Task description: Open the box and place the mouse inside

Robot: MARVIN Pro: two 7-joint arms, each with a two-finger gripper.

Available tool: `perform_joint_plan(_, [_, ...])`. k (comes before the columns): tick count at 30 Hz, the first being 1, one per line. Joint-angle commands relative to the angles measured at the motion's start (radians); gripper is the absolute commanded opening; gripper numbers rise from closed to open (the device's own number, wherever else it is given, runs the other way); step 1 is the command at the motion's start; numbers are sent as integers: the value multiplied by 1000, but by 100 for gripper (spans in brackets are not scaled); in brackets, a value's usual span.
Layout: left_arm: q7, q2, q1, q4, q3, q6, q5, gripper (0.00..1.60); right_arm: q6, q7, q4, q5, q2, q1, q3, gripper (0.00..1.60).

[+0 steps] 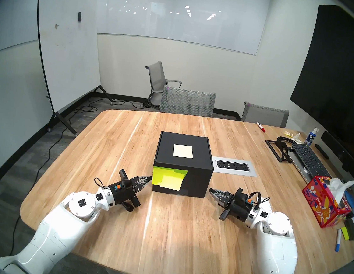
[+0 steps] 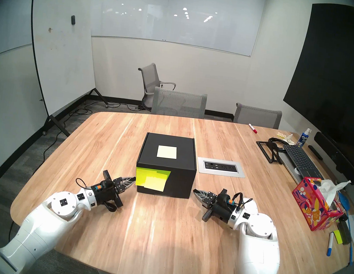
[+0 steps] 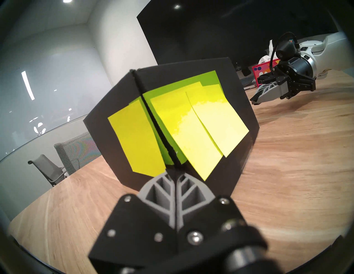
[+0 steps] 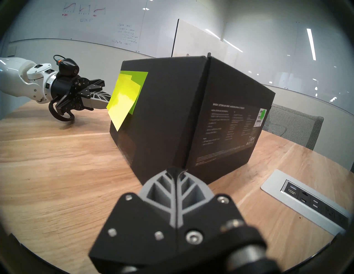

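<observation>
The black box (image 1: 197,181) (image 2: 180,186) stands closed in the middle of the wooden table, with a pale sticky note (image 1: 183,151) on its lid and yellow-green notes (image 1: 169,180) on its front left corner. My left gripper (image 1: 150,177) (image 3: 173,170) is shut and empty, its tip at the box's front left corner beside the notes. My right gripper (image 1: 210,190) (image 4: 175,170) is shut and empty, its tip close to the front right corner (image 4: 195,134). The mouse is out of view.
A power outlet panel (image 1: 233,166) is set into the table right of the box. Along the right edge are a red floral tissue box (image 1: 323,204), a keyboard (image 1: 309,158), a stand and markers. Grey chairs (image 1: 187,101) stand at the far edge.
</observation>
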Motion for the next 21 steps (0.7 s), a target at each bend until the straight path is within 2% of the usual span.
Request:
perform_joint_plan(1, [-1,-3,-15,-2,-1,-4,-2,0,-4,-6,10,-1,-4,31,-7,0])
perform_joint_plan(21, [-21,-3,-31,24,1,-13,-9,0,-8,-24,58,-12,0,73,-18,0])
